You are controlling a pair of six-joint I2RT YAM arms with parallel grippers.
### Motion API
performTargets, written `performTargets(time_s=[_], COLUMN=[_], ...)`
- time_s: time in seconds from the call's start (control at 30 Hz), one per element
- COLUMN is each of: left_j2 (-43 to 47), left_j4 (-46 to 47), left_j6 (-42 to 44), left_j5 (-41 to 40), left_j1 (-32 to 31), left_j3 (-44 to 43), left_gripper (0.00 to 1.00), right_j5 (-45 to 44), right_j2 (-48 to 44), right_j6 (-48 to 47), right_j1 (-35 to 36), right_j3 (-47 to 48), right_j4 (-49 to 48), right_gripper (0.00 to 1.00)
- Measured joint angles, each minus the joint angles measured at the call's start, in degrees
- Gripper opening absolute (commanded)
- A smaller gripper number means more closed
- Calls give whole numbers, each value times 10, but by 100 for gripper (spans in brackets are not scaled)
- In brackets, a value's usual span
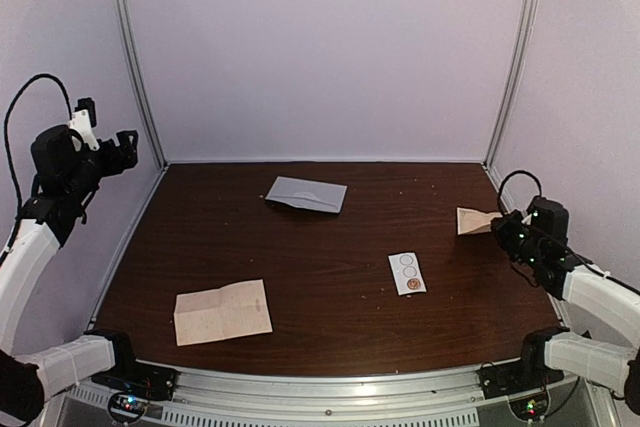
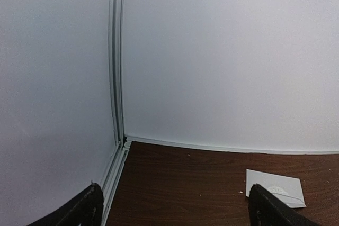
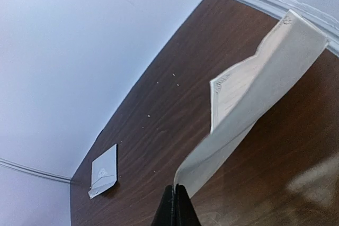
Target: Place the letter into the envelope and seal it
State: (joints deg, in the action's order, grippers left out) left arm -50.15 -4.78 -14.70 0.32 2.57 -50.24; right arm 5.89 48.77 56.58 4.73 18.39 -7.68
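The pale grey-white envelope [image 1: 305, 193] lies flat at the back middle of the table; it also shows in the left wrist view [image 2: 275, 186] and, with its pointed flap, in the right wrist view [image 3: 104, 171]. My right gripper [image 1: 502, 228] is at the right edge, shut on a corner of a folded cream paper [image 3: 254, 99], held well above the table [image 1: 472, 220]. In the right wrist view its jaws [image 3: 175, 205] are pressed together on it. A creased tan sheet [image 1: 222, 312] lies flat at the front left. My left gripper [image 1: 124, 148] is raised by the left wall, open and empty [image 2: 177, 215].
A small white sticker strip with circles [image 1: 407, 273] lies right of centre. Pale walls with metal corner posts [image 1: 132, 57] enclose the dark wooden table [image 1: 320, 247] on three sides. A metal rail [image 1: 330, 387] runs along the near edge.
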Motion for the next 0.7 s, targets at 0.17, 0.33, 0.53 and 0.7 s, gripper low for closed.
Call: performTargets(time_s=[0.17, 0.33, 0.53, 0.7], left_j2=[-25, -59, -130, -181], left_j4=[4, 8, -1, 12], left_j6=[3, 0, 9, 14], left_j5=[52, 96, 115, 148], left_j1=[0, -31, -169, -242], left_j3=[0, -4, -102, -172], left_gripper=[96, 96, 96, 96], right_j5=[20, 89, 155, 212], right_j2=[53, 131, 218, 273], right_j6=[-107, -178, -245, -291], right_j1=[0, 6, 81, 167], right_j3=[126, 231, 366, 454], right_j4=[53, 97, 158, 201], right_gripper=[0, 0, 0, 0])
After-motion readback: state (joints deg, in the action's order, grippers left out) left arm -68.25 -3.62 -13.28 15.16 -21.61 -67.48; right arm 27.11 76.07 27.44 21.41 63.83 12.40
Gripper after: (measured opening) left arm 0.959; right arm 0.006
